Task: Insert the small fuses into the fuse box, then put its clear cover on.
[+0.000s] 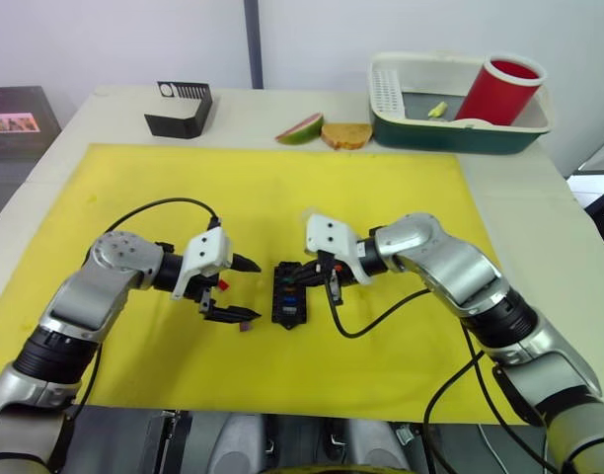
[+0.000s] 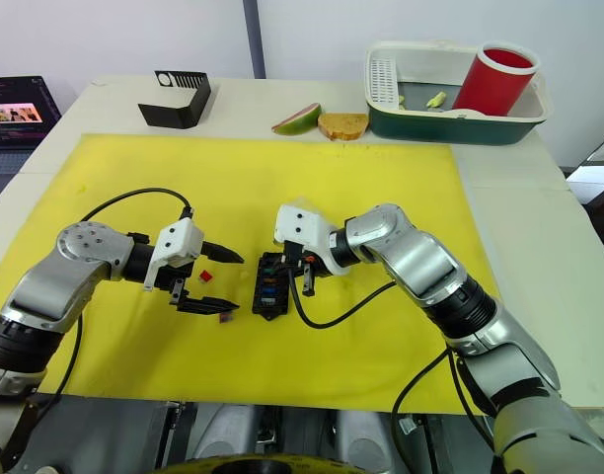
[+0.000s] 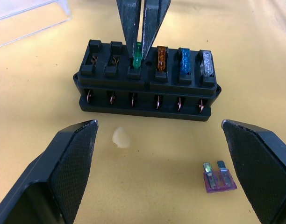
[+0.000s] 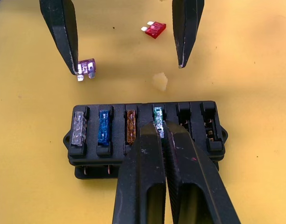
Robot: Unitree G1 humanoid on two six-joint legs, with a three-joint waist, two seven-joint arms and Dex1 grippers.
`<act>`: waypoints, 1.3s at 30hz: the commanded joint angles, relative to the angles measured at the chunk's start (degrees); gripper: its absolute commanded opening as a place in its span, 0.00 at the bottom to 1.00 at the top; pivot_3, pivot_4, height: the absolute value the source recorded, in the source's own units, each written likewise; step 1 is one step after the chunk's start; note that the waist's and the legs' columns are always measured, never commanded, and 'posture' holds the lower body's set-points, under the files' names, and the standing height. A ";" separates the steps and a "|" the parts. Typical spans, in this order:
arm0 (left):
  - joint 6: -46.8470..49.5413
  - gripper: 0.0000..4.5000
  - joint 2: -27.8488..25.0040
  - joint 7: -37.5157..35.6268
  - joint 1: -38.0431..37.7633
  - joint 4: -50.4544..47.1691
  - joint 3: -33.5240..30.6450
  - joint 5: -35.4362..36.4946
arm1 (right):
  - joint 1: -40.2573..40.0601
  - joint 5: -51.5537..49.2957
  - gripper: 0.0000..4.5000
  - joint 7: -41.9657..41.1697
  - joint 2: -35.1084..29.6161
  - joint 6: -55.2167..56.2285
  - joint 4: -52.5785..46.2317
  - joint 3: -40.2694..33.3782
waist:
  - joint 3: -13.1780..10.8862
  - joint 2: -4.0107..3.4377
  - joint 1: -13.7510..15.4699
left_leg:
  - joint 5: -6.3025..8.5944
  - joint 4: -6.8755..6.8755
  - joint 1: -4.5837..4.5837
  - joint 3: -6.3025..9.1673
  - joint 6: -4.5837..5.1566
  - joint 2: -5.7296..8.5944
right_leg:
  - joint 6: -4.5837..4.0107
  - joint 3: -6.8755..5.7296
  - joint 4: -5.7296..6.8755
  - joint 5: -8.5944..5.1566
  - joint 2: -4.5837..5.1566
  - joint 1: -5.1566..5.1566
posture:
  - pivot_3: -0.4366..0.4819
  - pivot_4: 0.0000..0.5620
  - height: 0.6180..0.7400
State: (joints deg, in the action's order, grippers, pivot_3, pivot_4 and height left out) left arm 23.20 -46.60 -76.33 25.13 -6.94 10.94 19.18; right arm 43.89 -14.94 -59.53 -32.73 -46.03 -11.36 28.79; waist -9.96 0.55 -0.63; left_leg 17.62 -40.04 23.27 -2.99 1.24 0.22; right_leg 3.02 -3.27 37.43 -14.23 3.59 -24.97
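We saw the fuse box lying on the yellow mat just below the middle of the head frames, between the two grippers. In the wrist views four of its six slots held fuses: the grey fuse, the blue fuse, the amber fuse and the green fuse; the two remaining slots showed bare metal contacts. In the head views these fuses were only small coloured specks that we could hardly tell apart.

The right gripper stood over the box with its jaws closed down on the green fuse, whose lower part was hidden in its slot and behind the fingertips. The left gripper sat just left of the box in the head views, jaws spread wide and holding nothing. The purple fuse lay flat on the mat by the tips of the left jaws, close beside one finger; we could not tell whether it touched. The red fuse lay farther off, behind the left gripper's jaws. A pale crumb lay near the box.

The clear cover was cut off at the upper left corner of the left wrist frame. On the counter beyond the mat stood a black slotted stand, a green basin and a red cup.
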 commanded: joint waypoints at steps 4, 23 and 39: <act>-0.66 0.99 -0.27 0.05 0.74 -1.08 -0.59 -0.19 | -0.67 0.45 0.00 0.10 0.09 -3.09 -0.40 0.87 | 0.00 0.00 0.00 | 0.00 0.00 0.00 0.00 0.00 0.00 | 0.00 0.00 0.00 0.00 0.00 0.00 | 0.48 0.27 1.00; -0.59 1.00 -0.16 -0.11 0.71 -1.04 -0.48 -0.25 | 0.73 -0.75 0.65 1.24 2.20 -4.75 -1.72 -2.68 | 0.00 0.00 -0.02 | 0.00 0.00 0.03 0.01 0.00 0.00 | 0.00 0.00 -0.02 0.00 0.00 -0.02 | 0.48 0.27 1.00; -1.10 1.00 0.50 -0.12 1.54 0.25 -0.40 -0.77 | 2.00 -4.16 0.52 1.15 2.91 -4.48 -2.16 -7.02 | 0.00 0.00 -0.01 | 0.00 0.00 0.03 0.01 0.00 0.00 | 0.00 0.00 -0.02 0.00 0.00 -0.02 | 0.48 0.27 1.00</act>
State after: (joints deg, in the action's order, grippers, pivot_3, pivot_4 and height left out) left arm 23.07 -46.08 -76.40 25.55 -6.24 10.95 18.46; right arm 44.22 -18.19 -58.33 -30.26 -50.94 -11.97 23.77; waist -9.96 0.55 -0.64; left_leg 17.62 -40.04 23.31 -2.98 1.24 0.22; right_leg 3.02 -3.27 37.41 -14.23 3.59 -24.99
